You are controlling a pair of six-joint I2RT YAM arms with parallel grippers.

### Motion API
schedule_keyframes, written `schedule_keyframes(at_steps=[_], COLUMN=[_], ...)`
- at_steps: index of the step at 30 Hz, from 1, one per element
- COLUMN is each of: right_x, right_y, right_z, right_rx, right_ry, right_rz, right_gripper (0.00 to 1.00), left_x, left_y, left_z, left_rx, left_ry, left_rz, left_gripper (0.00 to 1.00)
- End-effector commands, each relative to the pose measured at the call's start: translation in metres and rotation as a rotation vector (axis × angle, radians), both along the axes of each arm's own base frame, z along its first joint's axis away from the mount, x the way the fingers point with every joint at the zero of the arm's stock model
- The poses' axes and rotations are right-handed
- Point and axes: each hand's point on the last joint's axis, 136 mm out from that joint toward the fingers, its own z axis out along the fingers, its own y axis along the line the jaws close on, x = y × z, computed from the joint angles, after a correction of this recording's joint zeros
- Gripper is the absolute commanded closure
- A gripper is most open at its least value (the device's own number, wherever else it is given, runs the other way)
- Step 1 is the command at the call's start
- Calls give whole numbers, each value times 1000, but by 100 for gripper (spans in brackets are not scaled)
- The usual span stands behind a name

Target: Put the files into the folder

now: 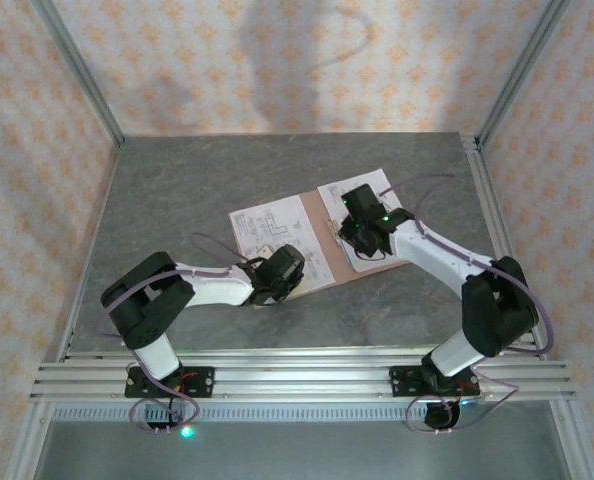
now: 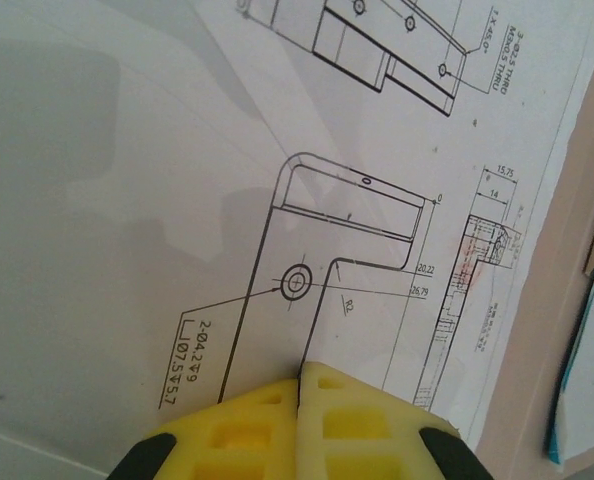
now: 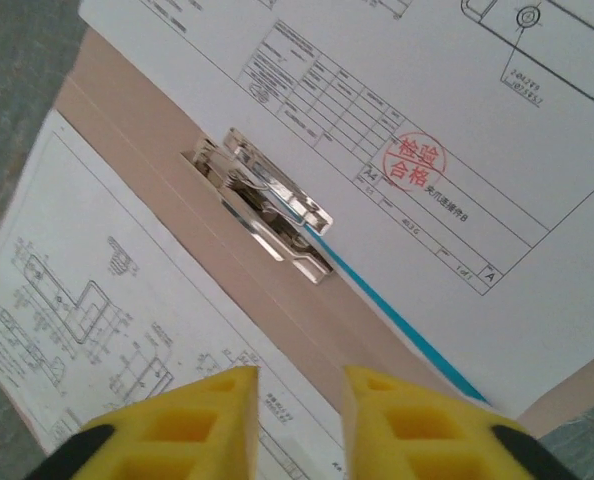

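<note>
Left jaws are pressed shut with nothing between them, tips down at a printed sheet [image 2: 177, 200]; contact is hard to tell. Right jaws stand apart, empty, over the folder [image 3: 137, 150], which lies open on the counter [image 1: 197, 190]. Beyond them is its metal fastener [image 3: 267, 205]. A teal sheet [image 3: 397, 320] shows as a sliver under the white page [image 3: 457, 100], which the frame cuts off.

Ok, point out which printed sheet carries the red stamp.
The sheet on the folder's right half, beside the clip: red stamp in its title block, teal edge beneath. The other sheet lies on the left half.
</note>
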Motion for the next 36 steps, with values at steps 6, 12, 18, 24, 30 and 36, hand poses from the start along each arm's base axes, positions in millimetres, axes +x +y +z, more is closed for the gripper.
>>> schedule_keyframes(at_steps=[6, 12, 18, 24, 30, 36], right_x=[-16, -25, -37, -54, -61, -56], right_y=[24, 22, 8, 32, 44, 40], right_z=[-50, -86, -109, -125, -121, -119], right_rx=[-65, -138, -194, -124, -121, -146], right_ry=[125, 230, 289, 320, 309, 302], right_rz=[171, 165, 133, 189, 191, 191], right_gripper=[84, 92, 96, 97, 97, 97], left_x=[-39, -38, -35, -9, 12, 1], left_y=[46, 44, 48, 51, 59, 60], left_z=[-40, -41, -42, -41, -34, -38], left_rx=[238, 244, 230, 210, 253, 235], left_ry=[174, 179, 182, 178, 179, 189], left_rz=[-64, -75, -73, -113, -144, -144], left_gripper=[94, 94, 94, 94, 95, 97])
